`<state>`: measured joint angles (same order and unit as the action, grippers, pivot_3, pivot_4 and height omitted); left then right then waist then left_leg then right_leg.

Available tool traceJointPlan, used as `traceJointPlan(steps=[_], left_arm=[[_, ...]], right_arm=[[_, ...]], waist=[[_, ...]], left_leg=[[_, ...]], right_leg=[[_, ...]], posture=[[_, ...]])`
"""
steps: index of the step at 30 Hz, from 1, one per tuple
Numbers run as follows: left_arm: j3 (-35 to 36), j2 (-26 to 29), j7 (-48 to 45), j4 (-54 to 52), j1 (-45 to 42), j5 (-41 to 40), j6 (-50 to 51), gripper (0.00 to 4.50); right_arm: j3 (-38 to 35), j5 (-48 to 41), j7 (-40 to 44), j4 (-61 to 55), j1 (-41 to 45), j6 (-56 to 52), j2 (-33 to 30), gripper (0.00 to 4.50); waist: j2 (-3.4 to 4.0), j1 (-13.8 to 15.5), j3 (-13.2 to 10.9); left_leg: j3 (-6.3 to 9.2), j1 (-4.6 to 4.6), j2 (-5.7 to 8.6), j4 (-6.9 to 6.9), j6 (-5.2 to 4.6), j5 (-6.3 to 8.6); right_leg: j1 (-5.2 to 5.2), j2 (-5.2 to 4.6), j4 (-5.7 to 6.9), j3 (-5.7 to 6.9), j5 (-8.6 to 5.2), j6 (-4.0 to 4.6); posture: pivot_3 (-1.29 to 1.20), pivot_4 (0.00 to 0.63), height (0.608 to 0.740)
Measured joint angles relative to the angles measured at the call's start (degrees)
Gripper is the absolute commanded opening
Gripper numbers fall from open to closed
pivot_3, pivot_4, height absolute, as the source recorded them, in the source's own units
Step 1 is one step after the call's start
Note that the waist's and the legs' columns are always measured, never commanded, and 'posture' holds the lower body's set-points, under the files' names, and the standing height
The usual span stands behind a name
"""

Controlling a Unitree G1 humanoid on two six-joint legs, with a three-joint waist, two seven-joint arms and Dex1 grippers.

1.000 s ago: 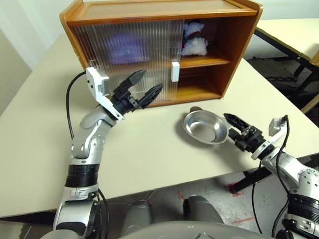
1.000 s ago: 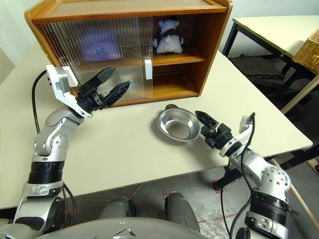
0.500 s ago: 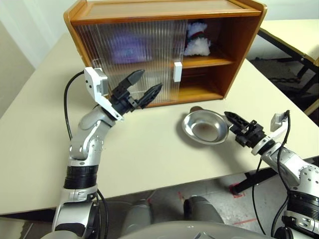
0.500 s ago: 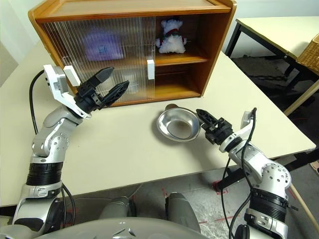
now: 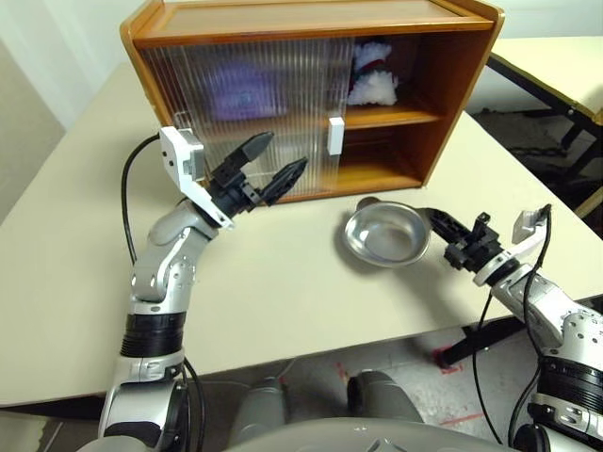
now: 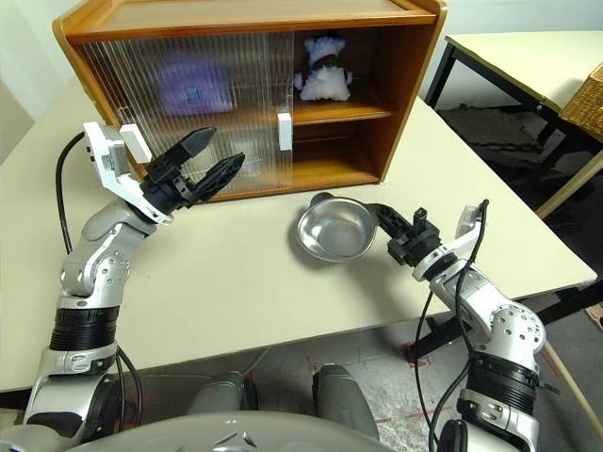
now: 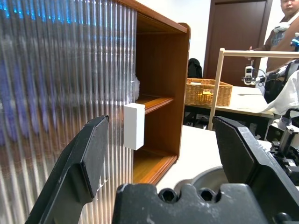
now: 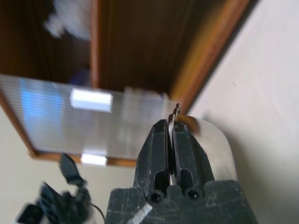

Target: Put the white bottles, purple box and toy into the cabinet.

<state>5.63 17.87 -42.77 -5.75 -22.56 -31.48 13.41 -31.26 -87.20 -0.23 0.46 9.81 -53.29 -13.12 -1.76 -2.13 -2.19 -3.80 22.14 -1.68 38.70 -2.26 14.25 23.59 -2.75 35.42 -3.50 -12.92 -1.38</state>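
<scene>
The orange-brown cabinet (image 5: 452,85) stands at the back of the table. Its ribbed sliding doors (image 5: 245,104) cover the left part and the right bay is open. The toy (image 6: 323,71) sits on the upper shelf in that open bay. The purple box (image 6: 193,87) shows as a blur behind the doors on the upper shelf. The white bottles are hidden. My left gripper (image 5: 285,153) hangs open just in front of the doors, holding nothing. My right gripper (image 6: 377,212) is shut on the rim of a round steel bowl (image 5: 382,234), which is tipped up off the table.
A white door handle (image 5: 335,136) sits at the doors' right edge. A second table with a wicker basket (image 6: 584,94) stands to the right. A person (image 7: 285,28) is in the background of the left wrist view. The table's right edge runs close to my right arm.
My right gripper has shut on the steel bowl's rim and raised it a little, tipping the bowl up. The left arm has kept still.
</scene>
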Motion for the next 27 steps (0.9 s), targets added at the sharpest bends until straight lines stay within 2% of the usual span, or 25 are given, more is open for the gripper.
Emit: traceJointPlan(steps=[9,27], left_arm=[[0.02,0.00,-0.40,0.02,-0.63,0.00,-0.01,4.50],[1.83,1.34,1.94,-3.79,1.97,-0.05,0.63,4.50]], right_arm=[[-3.19,-2.33,2.54,10.53,7.16,3.99,-1.56,0.03],[-5.17,12.86,21.02,44.42,27.03,15.60,-1.86,0.03]], waist=[[0.04,0.08,-0.03],[0.07,0.78,-0.05]], left_leg=[[0.01,-0.01,0.01,-0.02,-0.03,-0.02],[0.04,-0.02,0.01,-0.05,-0.04,-0.02]], right_leg=[[0.00,0.01,-0.01,0.02,0.01,-0.05],[0.00,0.04,0.01,0.04,0.04,-0.10]], posture=[[0.07,0.000,0.740],[0.17,0.000,0.740]])
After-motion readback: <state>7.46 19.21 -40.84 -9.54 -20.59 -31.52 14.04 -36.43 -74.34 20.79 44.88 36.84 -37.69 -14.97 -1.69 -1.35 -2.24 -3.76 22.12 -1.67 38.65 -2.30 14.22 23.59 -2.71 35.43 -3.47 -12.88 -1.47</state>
